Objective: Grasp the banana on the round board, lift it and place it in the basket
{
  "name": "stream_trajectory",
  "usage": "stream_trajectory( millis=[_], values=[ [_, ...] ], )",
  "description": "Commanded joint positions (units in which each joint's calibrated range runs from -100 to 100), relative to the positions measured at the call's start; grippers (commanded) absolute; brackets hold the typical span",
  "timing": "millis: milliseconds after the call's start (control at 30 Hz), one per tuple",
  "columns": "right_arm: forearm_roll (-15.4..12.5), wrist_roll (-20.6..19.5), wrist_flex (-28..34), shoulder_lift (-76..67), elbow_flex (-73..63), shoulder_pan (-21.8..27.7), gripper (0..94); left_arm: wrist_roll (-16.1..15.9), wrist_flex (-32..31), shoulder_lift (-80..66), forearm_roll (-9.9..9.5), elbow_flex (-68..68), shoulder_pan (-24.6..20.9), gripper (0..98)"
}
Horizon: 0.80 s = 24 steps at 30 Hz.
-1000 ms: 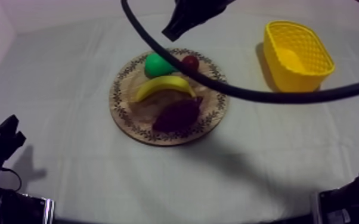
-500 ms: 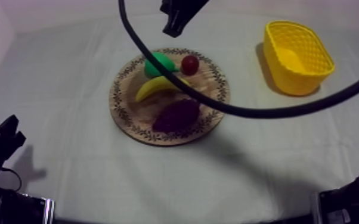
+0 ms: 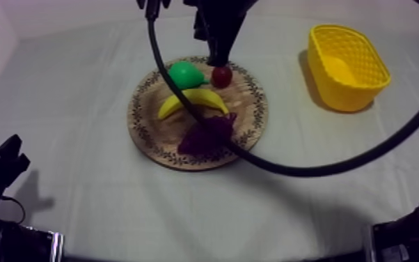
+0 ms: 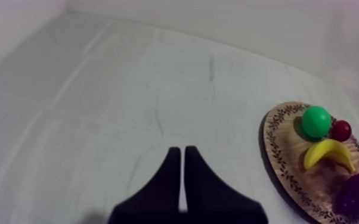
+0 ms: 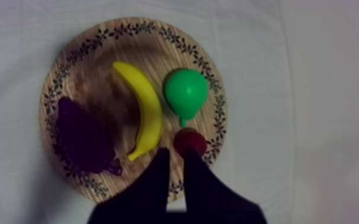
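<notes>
The yellow banana [image 3: 193, 99] lies across the middle of the round wooden board [image 3: 149, 136], curving between a green pear [image 3: 182, 73] and a bunch of grapes [image 3: 207, 134]. My right gripper [image 3: 219, 58] hangs above the board's far rim, just over the small red fruit [image 3: 221, 76]. In the right wrist view the banana [image 5: 147, 113] runs beside the pear [image 5: 185, 91], and my right gripper [image 5: 175, 153] is a narrow wedge, shut, holding nothing, with the red fruit [image 5: 191, 142] at its tip. My left gripper [image 4: 182, 149] is shut and rests low at the table's left [image 3: 2, 166].
The yellow basket [image 3: 346, 66] stands empty at the table's far right, apart from the board. A black cable [image 3: 303, 169] from my right arm loops over the board and the cloth to its right.
My right gripper has come down a little above the board's far rim by the red fruit. The cable swung with it. The left arm has not moved.
</notes>
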Motion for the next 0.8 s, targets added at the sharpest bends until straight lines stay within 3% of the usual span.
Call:
stream_trajectory(
  millis=[0, 400, 767],
  values=[
    [0.3, -0.5, 0.5, 0.5, -1.2, 0.1, 7.7, 0.0, 0.0, -0.1, 0.00, 0.0, 0.0, 0.0],
    [1.9, -2.7, 3.5, 3.7, -6.6, -0.1, 10.8, 0.0, 0.0, -0.1, 0.00, 0.0, 0.0, 0.0],
    [3.6, -3.8, 4.3, 4.4, -7.3, -0.4, 59.6, 0.0, 0.0, -0.1, 0.00, 0.0, 0.0, 0.0]
  ],
)
